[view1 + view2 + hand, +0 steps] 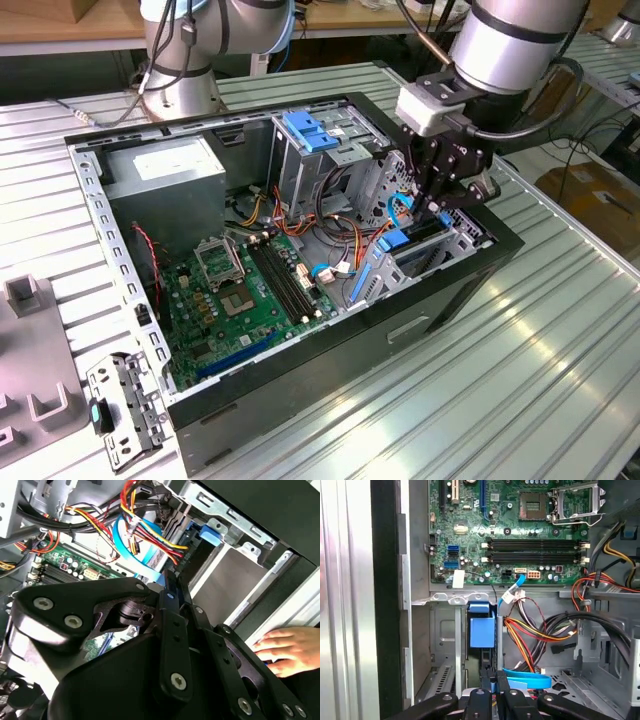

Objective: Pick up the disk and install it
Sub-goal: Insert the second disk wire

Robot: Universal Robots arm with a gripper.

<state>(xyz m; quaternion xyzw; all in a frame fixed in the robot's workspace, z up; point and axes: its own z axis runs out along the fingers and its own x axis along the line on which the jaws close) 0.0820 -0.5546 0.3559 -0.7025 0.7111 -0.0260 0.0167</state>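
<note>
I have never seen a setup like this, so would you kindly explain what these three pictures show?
This is a robot arm working inside an open computer case, which lies on a ribbed metal table. The exterior view comes from a camera standing off the arm and takes in the whole scene. Both wrist views come from cameras riding on the arm, so they look past the end effector into the case. Inside the case are the green motherboard and bundles of coloured cables. The end effector is at the drive bay, right over the disk, which stands on edge there in its blue frame. In the second wrist view a person's hand rests by the case.
</note>
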